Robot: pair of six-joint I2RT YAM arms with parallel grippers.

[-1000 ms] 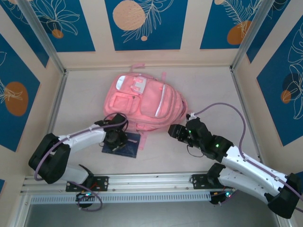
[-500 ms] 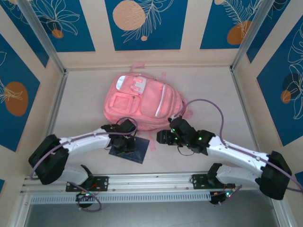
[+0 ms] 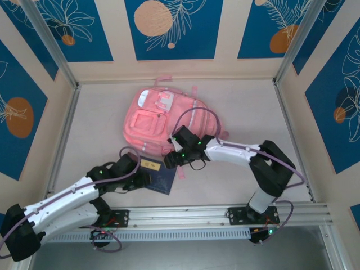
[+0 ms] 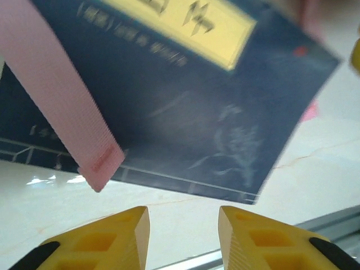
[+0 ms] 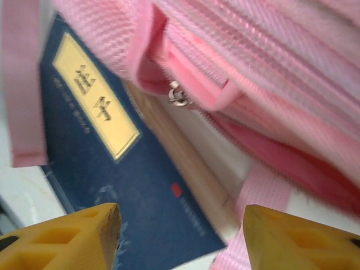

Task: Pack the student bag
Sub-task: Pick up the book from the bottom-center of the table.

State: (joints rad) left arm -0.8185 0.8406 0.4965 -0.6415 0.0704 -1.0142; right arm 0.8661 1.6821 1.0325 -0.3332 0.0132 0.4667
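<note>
Two tools sit low by the near edge of the student bag [image 3: 169,121]. Bag flat on the pale worktop [image 3: 242,112], toward the far middle, pocket side up, pale trim patches at its far end. Just beside its near edge, a dark blue book [image 3: 163,181] with a yellow label, flat on the worktop, far corner tucked against the bag's fabric. One pink strap [image 4: 56,95] draped across the book's cover.

Right tool [image 3: 170,160] over the seam where bag meets book, nearer the bag than the left one. Fingers [image 5: 73,236] spread wide, gripping nothing, with a small metal zip pull [image 5: 178,95] on the bag's lower edge straight ahead of them. Touching the bag or just above it: cannot tell.

Left tool [image 3: 142,179] just beside the book's left edge, on the near side of the bag and apart from it. Yellow fingertips [image 4: 112,236] parted and empty over bare worktop, facing the book's edge and the strap's end.
</note>
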